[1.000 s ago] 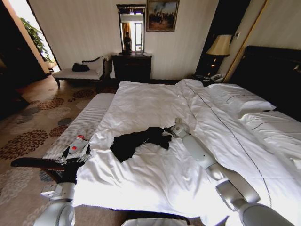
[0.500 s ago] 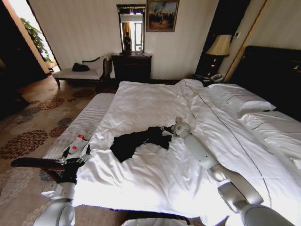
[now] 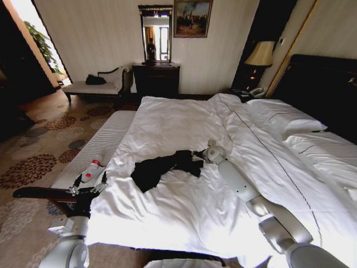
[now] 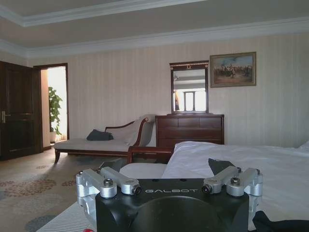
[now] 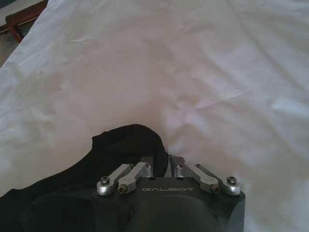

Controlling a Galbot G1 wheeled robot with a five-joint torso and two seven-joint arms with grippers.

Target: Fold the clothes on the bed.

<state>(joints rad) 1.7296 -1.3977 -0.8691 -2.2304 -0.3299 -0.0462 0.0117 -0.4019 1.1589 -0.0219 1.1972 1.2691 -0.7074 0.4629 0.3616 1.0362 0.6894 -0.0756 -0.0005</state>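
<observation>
The clothes, one black T-shirt (image 3: pixel 162 167), lie crumpled on the white duvet of the bed (image 3: pixel 184 212), near its foot. My right gripper (image 3: pixel 199 154) is at the shirt's end nearest the pillows, low on the duvet. In the right wrist view its fingers (image 5: pixel 146 166) stand close together with the shirt's black edge (image 5: pixel 120 150) running between them, but it is still closing on the cloth. My left gripper (image 3: pixel 89 187) hangs open off the bed's left corner, away from the shirt. The left wrist view shows the left gripper's (image 4: pixel 169 182) fingers spread wide.
A pale bench (image 3: pixel 97 148) runs along the bed's foot with a red-and-white bottle (image 3: pixel 92 169) on it, and its dark wooden arm (image 3: pixel 44 194) is beside my left gripper. Pillows (image 3: pixel 284 117) and a dark headboard (image 3: pixel 323 89) are to the right. A dresser (image 3: pixel 156 79) stands by the far wall.
The right gripper has shifted only slightly at the shirt's end. The shirt and the left arm have kept their places.
</observation>
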